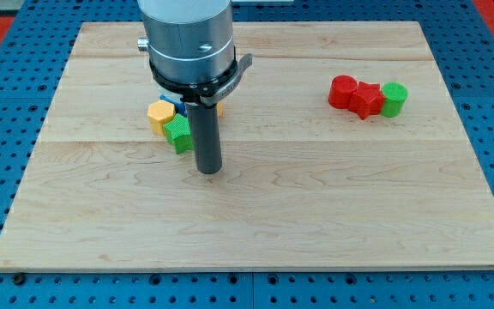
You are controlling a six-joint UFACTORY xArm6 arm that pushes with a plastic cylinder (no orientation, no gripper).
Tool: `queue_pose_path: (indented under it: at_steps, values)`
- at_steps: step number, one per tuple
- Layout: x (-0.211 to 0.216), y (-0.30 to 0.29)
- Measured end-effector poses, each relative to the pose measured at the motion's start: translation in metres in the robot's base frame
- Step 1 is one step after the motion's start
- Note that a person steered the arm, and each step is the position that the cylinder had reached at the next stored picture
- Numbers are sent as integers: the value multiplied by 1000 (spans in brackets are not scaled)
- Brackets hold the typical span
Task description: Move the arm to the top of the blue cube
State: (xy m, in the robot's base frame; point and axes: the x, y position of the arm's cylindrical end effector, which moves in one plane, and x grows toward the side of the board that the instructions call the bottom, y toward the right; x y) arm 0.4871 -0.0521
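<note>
Blue cube: only a sliver showing, in the board's upper-left quarter, tucked under the arm's collar, so shape taken from the task rather than seen. Wedged between a yellow block on the left-edge side and the rod on the right-edge side; contact with either not clear.

Just toward the bottom edge of it, a green block, touching the yellow one and just beside the rod. Past the rod, a yellow-orange scrap, mostly hidden, shape unknown.

My tip: resting on bare wood, on the bottom-edge side of this cluster, near the green block but apart from it. No gripper here, so nothing to open, close or hold; only a plain rod.

Step in hand, by judgement: approach not finished, with my tip on the wrong side of the cube. Next move probably calls for circling round the cluster toward the top edge, then stopping just beyond the cube. Straight travel would likely shove the green block and the cube along with it.

Well apart, near the right edge and toward the top-right corner: a row of red block, second red block and green cylinder, touching in line.

Count: one blue, one yellow, one yellow-orange scrap, two green, two red; seven in all.
</note>
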Motion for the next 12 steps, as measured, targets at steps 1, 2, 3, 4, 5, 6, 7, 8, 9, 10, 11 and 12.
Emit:
queue_pose_path:
  at_steps: [1,2,3,4,5,6,7,8,9,10,11,12]
  values:
    - [-18,3]
    - [-8,5]
    - [-6,25]
    - [-7,27]
    - [-7,32]
    - [-16,65]
    - [-46,81]
    - [-102,67]
    - [-138,39]
    - [-151,-18]
    - [-153,-90]
    - [-133,-100]
